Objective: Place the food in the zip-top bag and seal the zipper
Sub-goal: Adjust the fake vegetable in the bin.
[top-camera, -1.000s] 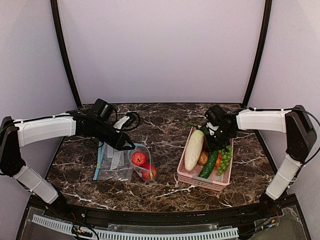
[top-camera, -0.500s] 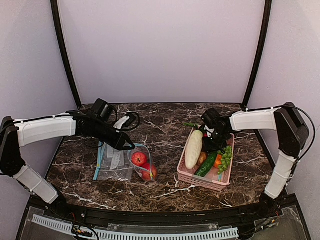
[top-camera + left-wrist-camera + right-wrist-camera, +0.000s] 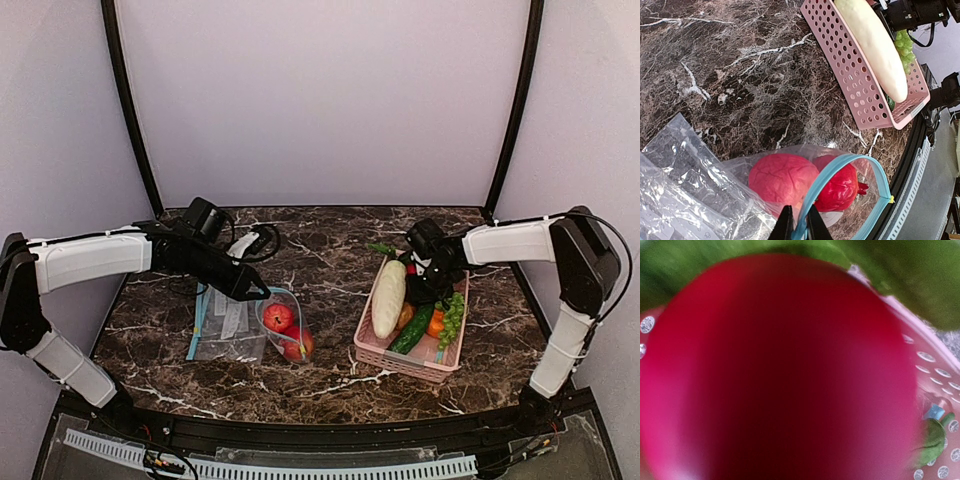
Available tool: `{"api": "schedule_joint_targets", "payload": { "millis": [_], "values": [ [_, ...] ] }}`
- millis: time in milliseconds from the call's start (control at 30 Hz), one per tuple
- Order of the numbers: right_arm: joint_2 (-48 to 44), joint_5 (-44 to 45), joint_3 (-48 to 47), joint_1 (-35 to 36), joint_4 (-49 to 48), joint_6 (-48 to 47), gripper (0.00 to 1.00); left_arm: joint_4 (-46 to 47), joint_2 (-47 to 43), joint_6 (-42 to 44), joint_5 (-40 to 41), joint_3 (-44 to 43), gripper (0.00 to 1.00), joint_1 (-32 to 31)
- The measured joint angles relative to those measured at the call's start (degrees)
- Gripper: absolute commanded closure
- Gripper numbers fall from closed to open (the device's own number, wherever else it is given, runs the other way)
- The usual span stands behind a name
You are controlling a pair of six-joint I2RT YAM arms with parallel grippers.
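Here, with left gripper (image 3: 799,226) clamped on the zipper (image 3: 841,169), right gripper (image 3: 426,290) state impossible to tell, beside cucumber (image 3: 414,329) slanting near-left to far-right in pink basket (image 3: 398,363).

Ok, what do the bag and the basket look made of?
Bag: thin clear plastic film, glossy, judging by its creases, glare and see-through look. Basket: rigid pink plastic, probably moulded, fairly matte, with regular rows of holes.
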State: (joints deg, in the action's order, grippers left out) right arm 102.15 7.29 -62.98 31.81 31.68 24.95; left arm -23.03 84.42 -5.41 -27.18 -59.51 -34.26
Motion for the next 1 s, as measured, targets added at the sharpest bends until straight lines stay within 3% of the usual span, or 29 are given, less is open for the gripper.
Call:
{"api": "schedule_joint_targets", "payload": {
  "millis": [733,1000],
  "values": [
    [-14.8,-0.2,1.6,-0.1,7.4,4.3,0.98,0.0,0.0,0.0,0.0,0.0,0.90,0.0],
    [-25.2,-0.7,5.3,0.5,7.9,5.8,0.98,0.0,0.0,0.0,0.1,0.0,0.90,0.0]
  ]
}}
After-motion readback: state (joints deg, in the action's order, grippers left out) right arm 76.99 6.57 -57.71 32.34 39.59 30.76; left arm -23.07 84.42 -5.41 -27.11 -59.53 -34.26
